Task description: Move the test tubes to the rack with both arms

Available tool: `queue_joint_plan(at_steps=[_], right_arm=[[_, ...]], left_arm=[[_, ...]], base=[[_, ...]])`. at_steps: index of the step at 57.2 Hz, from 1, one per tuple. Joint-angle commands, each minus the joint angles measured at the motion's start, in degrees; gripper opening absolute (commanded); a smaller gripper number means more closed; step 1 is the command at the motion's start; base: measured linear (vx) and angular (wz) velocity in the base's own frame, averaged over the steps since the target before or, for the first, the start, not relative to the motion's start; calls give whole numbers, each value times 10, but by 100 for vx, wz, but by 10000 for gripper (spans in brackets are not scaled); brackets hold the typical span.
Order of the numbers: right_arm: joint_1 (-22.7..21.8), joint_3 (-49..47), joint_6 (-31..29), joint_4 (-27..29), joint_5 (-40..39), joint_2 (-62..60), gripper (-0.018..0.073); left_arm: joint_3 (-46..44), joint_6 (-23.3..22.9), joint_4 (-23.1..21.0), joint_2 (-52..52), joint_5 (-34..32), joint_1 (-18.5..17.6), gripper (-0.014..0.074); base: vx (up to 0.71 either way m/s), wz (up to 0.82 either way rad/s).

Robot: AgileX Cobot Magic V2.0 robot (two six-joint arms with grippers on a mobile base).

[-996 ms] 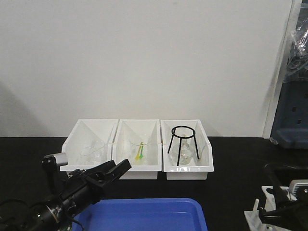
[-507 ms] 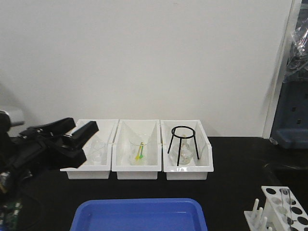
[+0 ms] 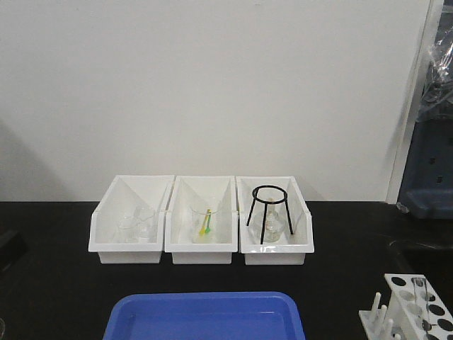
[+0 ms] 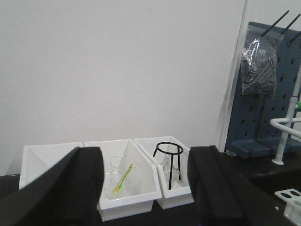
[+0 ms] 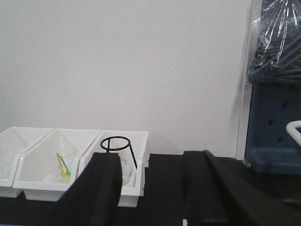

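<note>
The white rack (image 3: 410,306) stands at the front right corner of the black table, pegs toward the left. A slender clear test tube (image 3: 419,286) stands in one of its holes. A corner of the rack (image 4: 288,197) also shows low on the right in the left wrist view. My left gripper (image 4: 146,188) is open with nothing between its black fingers, facing the white bins. My right gripper (image 5: 153,193) is open too, empty, facing the right bin. Only a dark blur of the left gripper appears in the front view.
Three white bins (image 3: 202,255) line the back of the table: beakers (image 3: 138,225) in the left one, a beaker with yellow-green sticks (image 3: 204,221) in the middle, a black tripod (image 3: 267,211) over a flask in the right. A blue tray (image 3: 205,315) lies in front.
The left arm rose from the front left, swung away leftward and almost left the front view. The right arm withdrew from over the rack, uncovering it.
</note>
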Motion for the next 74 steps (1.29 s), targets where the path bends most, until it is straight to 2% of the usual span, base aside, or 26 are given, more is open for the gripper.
queue_joint_plan(at_steps=[1,22,32,37,43,46,51,56,64,74], right_arm=[[-3,-20,-4,-5,-46,0,382],[-3,-20,-4,-5,-46,0,382],[-3,-20,-4,-5,-46,0,382],[-3,-20,-4,-5,-46,0,382],[-3,-20,-4,-5,-46,0,382],[-3,-20,-4,-5,-46,0,382],[-3,-20,-4,-5,-46,0,382],[-3,-20,-4,-5,-46,0,382],[-3,-20,-4,-5,-46,0,382],[-3,-20,-4,-5,-46,0,382]], left_arm=[[-4,1,-11,-37,-23,-1,526],[5,1,-11,-63,-27,-1,526],[10,6,-11,-64,6,-1,490],[22,45,-22,-81,51,-1,422],[41,114,-78,-129,124,2,300],[59,150,-129,-164,151,16,221],[98,223,-191,-224,154,55,98],[137,265,-215,-283,145,93,-8],[194,285,-215,-351,151,144,-6],[260,285,-222,-405,145,166,-6]], base=[[0,0],[0,0],[0,0],[0,0],[0,0],[0,0],[0,0],[0,0],[0,0],[0,0]])
